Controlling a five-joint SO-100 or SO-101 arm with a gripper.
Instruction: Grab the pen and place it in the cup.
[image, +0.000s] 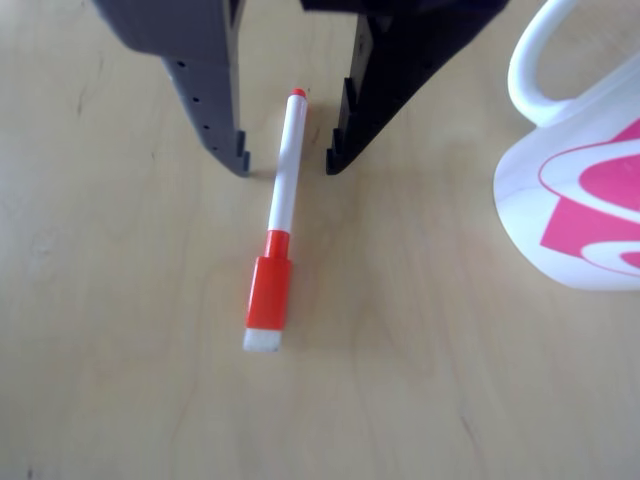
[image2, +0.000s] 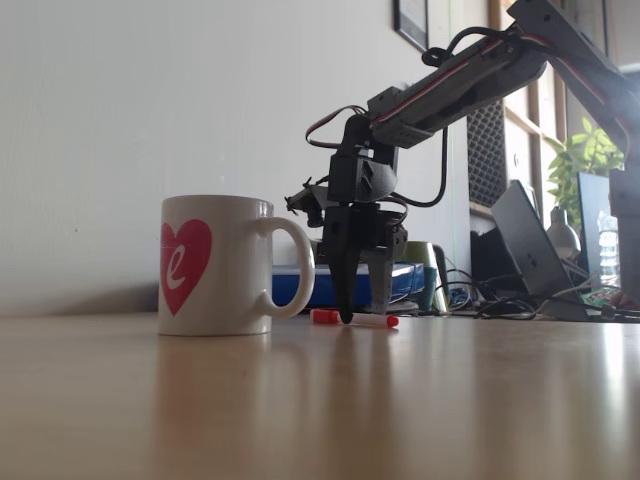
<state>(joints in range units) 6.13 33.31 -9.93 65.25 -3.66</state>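
arm reaches down from the upper right in the fixed view, gripper (image: 285, 165) half open, fingertips (image2: 345, 312) at table level

Fingers (image2: 345, 290) astride pen (image2: 352, 319) — beside cup (image2: 215, 265)

The table (image: 120, 380) looks like pale wood with faint grain and a smooth, softly sheened finish; in the fixed view its surface mirrors the things standing on it. The pen (image: 281, 205) appears to be smooth plastic, with a white barrel and a slightly shiny red cap. The cup (image: 560, 215), at the right of the other view, looks like glossy white ceramic with a flat pink print. The gripper (image: 286, 165) is dark, matt plastic with ridged edges.
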